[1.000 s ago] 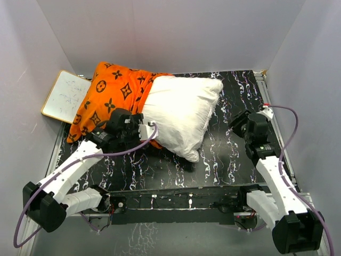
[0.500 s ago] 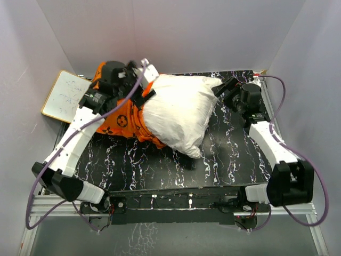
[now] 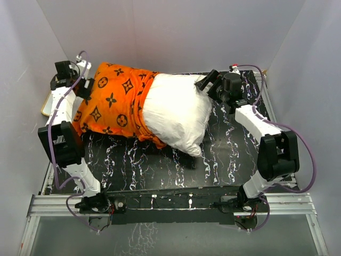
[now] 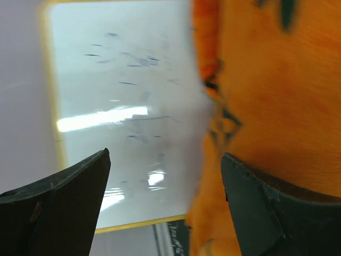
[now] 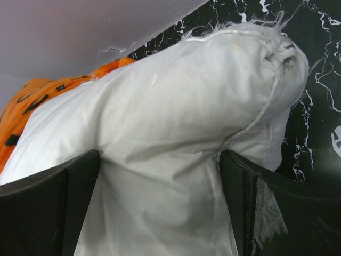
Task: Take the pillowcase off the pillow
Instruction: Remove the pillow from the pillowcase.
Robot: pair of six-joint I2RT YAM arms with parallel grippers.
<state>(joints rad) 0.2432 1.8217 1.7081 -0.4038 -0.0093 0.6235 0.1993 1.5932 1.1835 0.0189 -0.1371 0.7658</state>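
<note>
Left claw [image 4: 165, 154] is wide open with nothing in it. Its wrist view shows mostly the whiteboard [image 4: 117, 106] between the fingers, and the orange pillowcase [image 4: 277, 96] sits off to one side, right by one finger. I can't tell if it's actually touching.

Right claw [image 5: 159, 154] is gaping open too, but it's straddling the far corner of the bare white pillow [image 5: 176, 122], one finger on each side, not squeezed yet.

The whole bundle lies lengthwise between the two claws, across the back of the black marbled table [image 3: 229, 154]. The cased end is by the left claw and the bare end is by the right, and the case covers roughly the left half.

So I reckon the pull has to run along that long axis. The right arm is nearer the pillow and already lined up to pinch. The left is nearer the case's closed end but looks off to the side, so I'd guess it has to slide over onto the orange first.
</note>
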